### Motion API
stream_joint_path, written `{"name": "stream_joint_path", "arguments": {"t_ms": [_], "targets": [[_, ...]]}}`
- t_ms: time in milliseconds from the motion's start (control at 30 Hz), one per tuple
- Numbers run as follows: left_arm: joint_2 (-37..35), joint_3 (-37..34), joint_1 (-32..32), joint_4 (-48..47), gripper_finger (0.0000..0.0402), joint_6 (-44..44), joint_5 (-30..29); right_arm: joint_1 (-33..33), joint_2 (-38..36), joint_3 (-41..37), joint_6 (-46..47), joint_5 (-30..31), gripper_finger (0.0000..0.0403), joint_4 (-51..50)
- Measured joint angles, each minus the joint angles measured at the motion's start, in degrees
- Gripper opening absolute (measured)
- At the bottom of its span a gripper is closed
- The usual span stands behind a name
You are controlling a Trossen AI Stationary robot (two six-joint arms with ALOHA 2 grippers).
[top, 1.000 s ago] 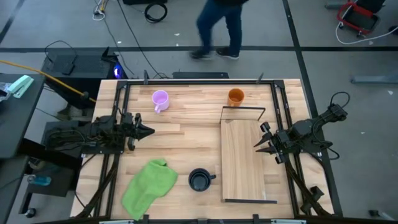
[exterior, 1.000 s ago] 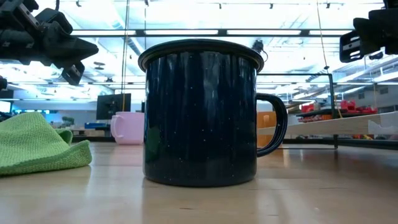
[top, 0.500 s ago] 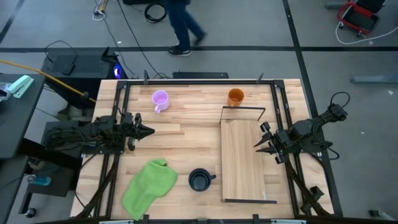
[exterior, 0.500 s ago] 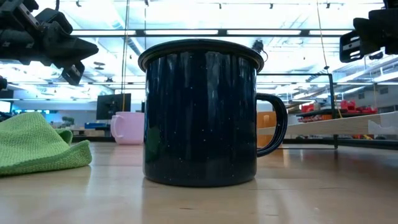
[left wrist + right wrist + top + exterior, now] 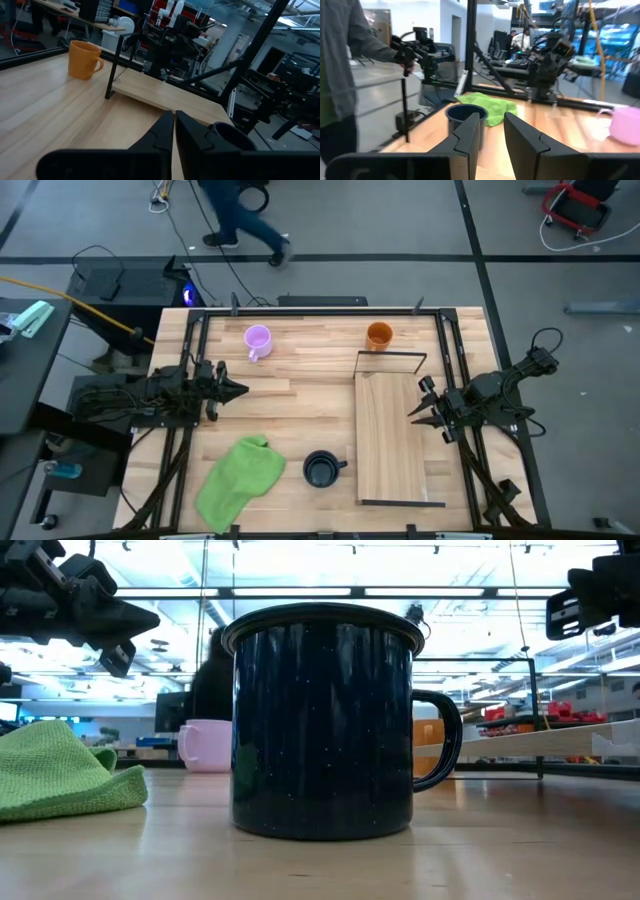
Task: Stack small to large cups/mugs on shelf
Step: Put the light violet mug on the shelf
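Stacking not yet begun: purple mug (image 5: 257, 338), orange mug (image 5: 379, 335) and black mug (image 5: 321, 469) sit apart on the bench, off the shelf (image 5: 392, 435). Left gripper (image 5: 233, 390) jaws nearly closed, right gripper (image 5: 416, 412) jaws parted, both empty; next, reach for a mug.

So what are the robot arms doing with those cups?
Nothing is being held yet. The left gripper hangs shut at the table's left side and the right gripper, fingers open, waits by the shelf. The shelf has no cups on it. The purple mug and orange mug sit at the far edge, the black mug beside the green cloth.
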Motion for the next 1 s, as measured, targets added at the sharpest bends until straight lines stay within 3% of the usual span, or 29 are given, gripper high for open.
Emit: {"name": "stream_joint_path", "arguments": {"t_ms": [167, 333, 533, 800, 1000], "targets": [[0.0, 0.0, 0.0, 0.1, 0.0033, 0.0, -0.5, -0.2, 0.0, 0.0, -1.7, 2.7, 0.0097, 0.4], [0.0, 0.0, 0.0, 3.1, 0.0030, 0.0, -5.1, -0.2, 0.0, 0.0, -4.3, 9.6, 0.0097, 2.5], [0.0, 0.0, 0.0, 14.3, 0.0020, 0.0, -16.7, -0.2, 0.0, 0.0, -14.4, 17.2, 0.0097, 3.8], [0.0, 0.0, 0.0, 21.3, 0.0024, 0.2, -25.1, -0.2, 0.0, 0.0, -18.3, 19.3, 0.0097, 8.1], [0.0, 0.0, 0.2, 23.8, 0.0018, 2.7, -26.1, -0.2, 0.0, 0.0, -18.3, 19.3, 0.0097, 8.1]]}}
